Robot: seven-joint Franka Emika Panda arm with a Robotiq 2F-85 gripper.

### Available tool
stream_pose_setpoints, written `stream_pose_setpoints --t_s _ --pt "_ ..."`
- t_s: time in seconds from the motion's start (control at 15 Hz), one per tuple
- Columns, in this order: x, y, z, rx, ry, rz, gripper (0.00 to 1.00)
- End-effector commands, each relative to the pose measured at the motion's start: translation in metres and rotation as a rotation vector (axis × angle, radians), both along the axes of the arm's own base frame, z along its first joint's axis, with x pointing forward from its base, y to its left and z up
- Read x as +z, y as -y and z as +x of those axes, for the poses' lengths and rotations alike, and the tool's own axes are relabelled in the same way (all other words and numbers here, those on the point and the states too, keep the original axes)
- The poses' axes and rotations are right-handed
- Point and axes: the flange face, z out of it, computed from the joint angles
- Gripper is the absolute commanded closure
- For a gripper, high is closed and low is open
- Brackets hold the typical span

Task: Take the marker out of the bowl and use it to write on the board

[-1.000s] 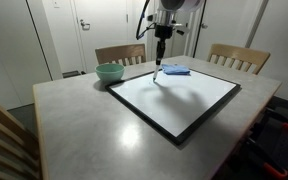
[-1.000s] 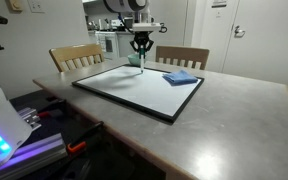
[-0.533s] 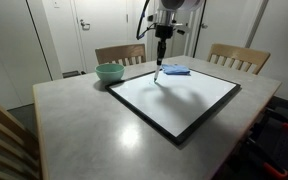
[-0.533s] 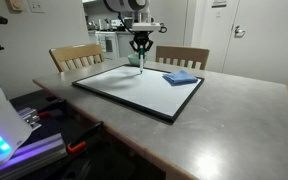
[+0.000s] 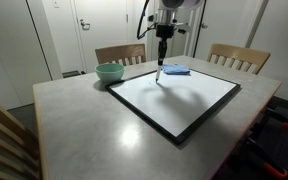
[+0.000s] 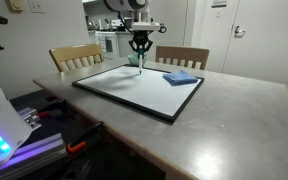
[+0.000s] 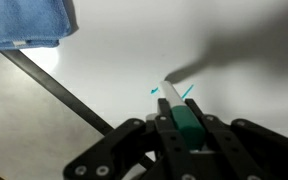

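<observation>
Clamps the marker (image 7: 174, 97) tight in the gripper (image 7: 189, 128), green barrel pinched from both sides. Hangs it straight below the wrist, long axis close to upright, tip down at the board (image 7: 239, 45). Shows short teal marks (image 7: 156, 91) right beside the tip in the wrist view, so reads as writing under way. Cannot confirm actual contact from here.

Works near the board's far edge in an exterior view, just beside the blue cloth (image 5: 175, 70) and well apart from the bowl (image 5: 109, 72) out on the grey table (image 5: 94, 130).

Probably calls next for a sideways drag over open white face, toward the near edge, away from cloth and black frame, keeping the barrel upright and the tip pressed down. Only 1 arm here, so no choice of hand.

Counts: 1 marker, 1 bowl, 1 board, 1 cloth, 2 chairs (image 5: 119, 53) behind the table.
</observation>
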Motion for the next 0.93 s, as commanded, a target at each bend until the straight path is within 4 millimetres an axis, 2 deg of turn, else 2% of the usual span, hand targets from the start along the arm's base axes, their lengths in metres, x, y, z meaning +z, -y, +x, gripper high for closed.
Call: stream_pose_setpoints --t_s 0.0,0.87 --pt "0.0068 0.0031 -0.0097 -0.011 -0.037 0.009 0.95" --pt "0.0077 0.0023 -0.0149 -0.013 -0.069 0.007 0.95"
